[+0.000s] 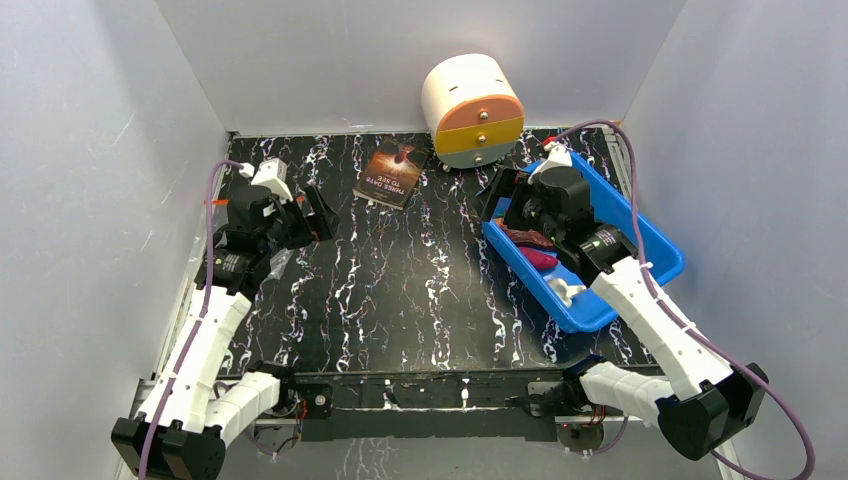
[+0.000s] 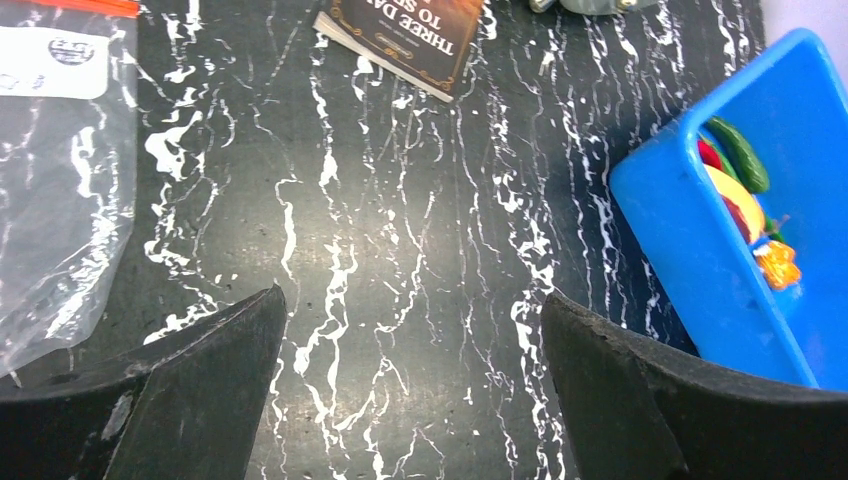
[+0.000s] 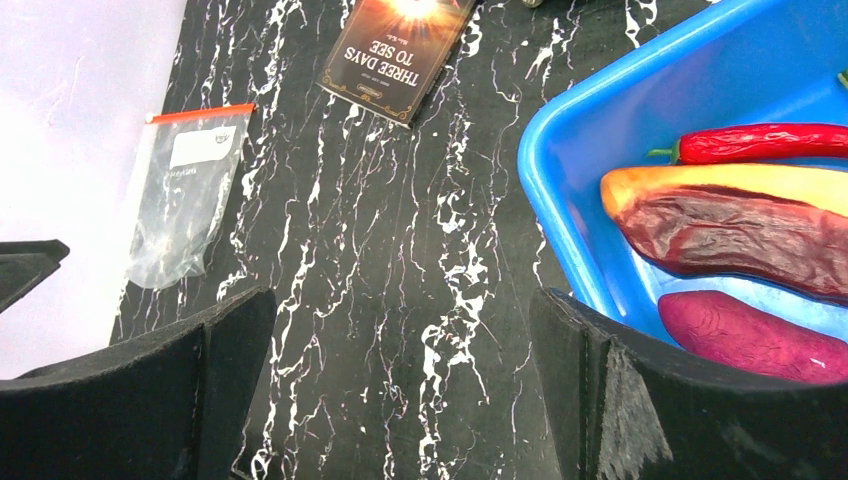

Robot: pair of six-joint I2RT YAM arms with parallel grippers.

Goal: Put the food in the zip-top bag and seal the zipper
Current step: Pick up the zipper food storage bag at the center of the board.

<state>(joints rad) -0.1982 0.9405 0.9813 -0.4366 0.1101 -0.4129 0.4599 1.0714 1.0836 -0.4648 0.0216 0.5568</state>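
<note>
Left gripper (image 2: 412, 300), right gripper (image 3: 402, 295): both wide open, empty, above table (image 2: 400, 150).
Bag (image 2: 60, 180) lies flat just left of left gripper's left finger, zipper (image 2: 85, 6) at far end; food (image 3: 740, 235) sits in blue tray (image 3: 560, 190) beside right gripper's right finger.

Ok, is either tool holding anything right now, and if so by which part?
Nothing is held: the left tool and the right tool are both open; the zip-top bag and food lie apart.
</note>
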